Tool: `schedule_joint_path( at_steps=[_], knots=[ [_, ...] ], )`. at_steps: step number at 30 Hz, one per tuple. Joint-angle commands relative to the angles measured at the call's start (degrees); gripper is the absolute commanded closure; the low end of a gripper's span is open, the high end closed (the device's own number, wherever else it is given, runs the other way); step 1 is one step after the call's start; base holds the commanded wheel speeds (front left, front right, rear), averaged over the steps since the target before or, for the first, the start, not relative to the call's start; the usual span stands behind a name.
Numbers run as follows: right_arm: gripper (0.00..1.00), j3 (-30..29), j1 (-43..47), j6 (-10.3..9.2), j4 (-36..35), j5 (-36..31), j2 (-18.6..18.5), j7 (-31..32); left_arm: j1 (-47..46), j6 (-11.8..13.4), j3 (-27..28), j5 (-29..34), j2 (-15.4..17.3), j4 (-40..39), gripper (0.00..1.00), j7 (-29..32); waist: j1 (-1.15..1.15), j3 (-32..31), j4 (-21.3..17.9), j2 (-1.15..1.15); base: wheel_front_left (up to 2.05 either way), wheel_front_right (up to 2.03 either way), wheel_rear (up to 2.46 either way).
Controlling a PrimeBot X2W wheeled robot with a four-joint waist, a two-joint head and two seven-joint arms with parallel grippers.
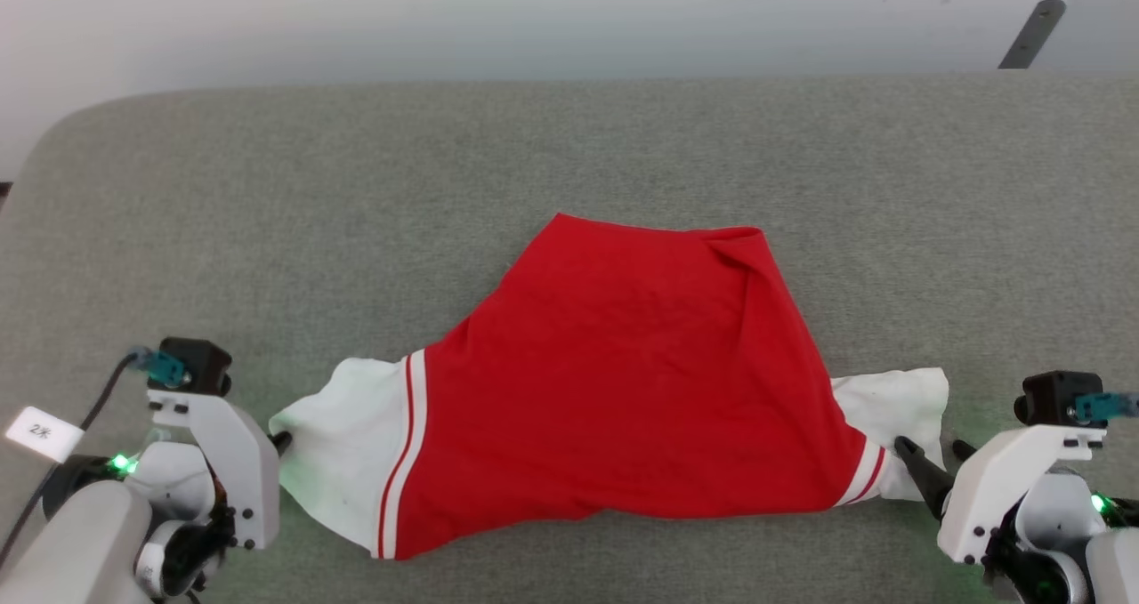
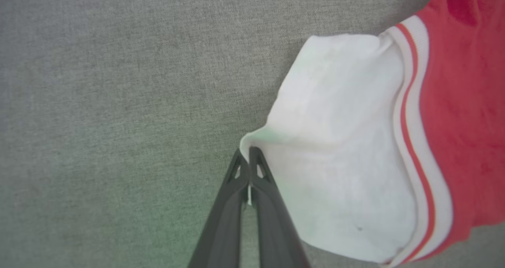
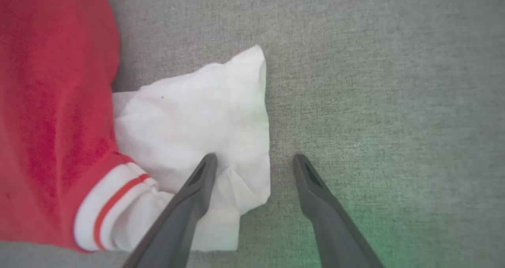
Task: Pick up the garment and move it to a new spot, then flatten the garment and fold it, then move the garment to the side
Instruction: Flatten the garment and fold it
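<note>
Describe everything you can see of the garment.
The garment is soft red fabric with white sleeve-like ends, each bordered by red-and-white striped trim. It lies spread, slightly wrinkled, on the grey surface, with a fold at its far right corner. The left tool is shut on its left white edge; the open right tool straddles the right white end's edge.

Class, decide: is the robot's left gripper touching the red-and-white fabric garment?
Touching. The left wrist view shows the left gripper shut on a white edge of the soft red-and-white fabric garment.
</note>
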Motion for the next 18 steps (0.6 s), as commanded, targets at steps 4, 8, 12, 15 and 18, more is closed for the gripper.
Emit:
schedule_joint_path(
  at_steps=[4,8,12,15,18],
  knots=[
    [0.56,1.37,-1.62,-0.01,5.58,-1.40,0.49,5.09,-1.00,-0.51,-0.49,0.06,-0.90,0.70,1.00,-0.52,0.00,0.63,1.23,0.00,0.00,0.00,0.00],
    [1.00,2.88,-3.05,0.01,6.95,-0.76,0.03,7.31,-1.41,-0.76,-0.86,-0.19,-1.18,1.19,1.00,-0.43,0.00,0.17,1.78,0.00,0.00,0.00,0.00],
    [1.00,3.21,-5.56,0.01,5.33,1.14,-1.41,8.68,-2.13,-1.10,-1.13,-0.44,-0.80,0.62,1.00,0.53,0.00,-1.08,2.03,0.00,0.00,0.00,0.00],
    [1.00,3.11,-7.53,0.00,3.06,3.30,-2.33,10.27,-3.38,-1.05,-1.42,-0.16,-0.07,-1.04,1.00,1.85,0.00,-2.27,2.12,0.00,0.00,0.00,0.00],
    [1.00,3.02,-9.75,-0.01,0.70,4.87,-3.34,11.96,-5.54,-1.19,-1.73,0.42,0.94,-3.32,1.00,3.66,0.00,-3.61,2.13,0.00,0.00,0.00,0.00]
  ],
)
